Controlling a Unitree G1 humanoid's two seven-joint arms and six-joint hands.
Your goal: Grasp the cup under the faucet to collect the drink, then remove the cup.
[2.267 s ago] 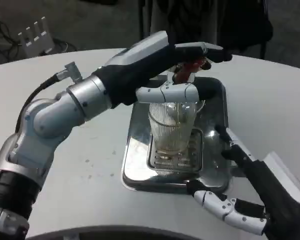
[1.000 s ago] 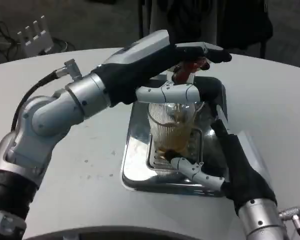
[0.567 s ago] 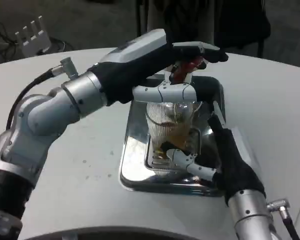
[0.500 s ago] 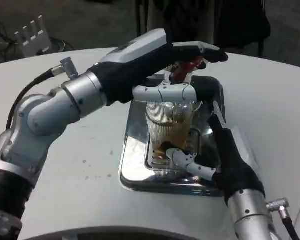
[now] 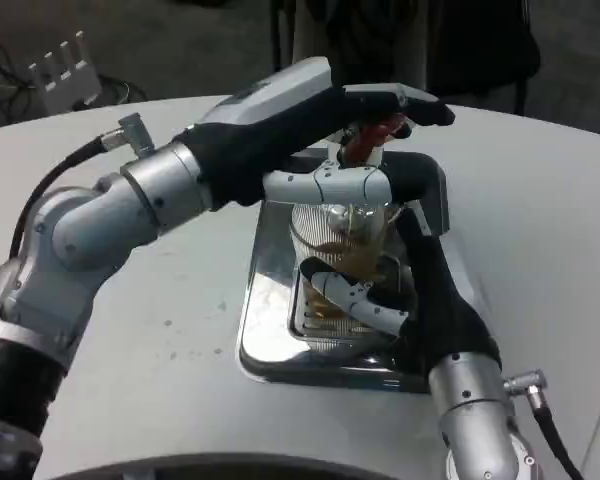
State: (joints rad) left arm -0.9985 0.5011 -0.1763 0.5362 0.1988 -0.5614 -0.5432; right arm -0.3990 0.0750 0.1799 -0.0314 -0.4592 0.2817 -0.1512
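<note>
1. I judge the filling step to be under way; the ribbed clear glass cup (image 5: pixel 342 245) stands on the slotted drip grate (image 5: pixel 320 312) of the shiny steel tray (image 5: pixel 265 300), directly under the red-handled faucet (image 5: pixel 372 135), with amber drink showing in its lower part.
2. My left hand (image 5: pixel 355 150) reaches over the cup; its upper fingers lie on the faucet handle, apparently pressing it, and a white finger runs across the cup's rim (whether it closes on anything, I cannot tell).
3. My right hand (image 5: pixel 400 305) sits at the cup's near side; its white fingers (image 5: pixel 355 300) curl across the base and its dark palm is against the right wall; it looks like a grip, though I cannot confirm firm contact.
4. Next, I would release the handle, then lift the cup straight and level clear of the spout.
5. The ribbing should help grip; the glass is hard and likely wet, the tray is mirror-smooth; the round white table (image 5: pixel 180 350) is matte.
</note>
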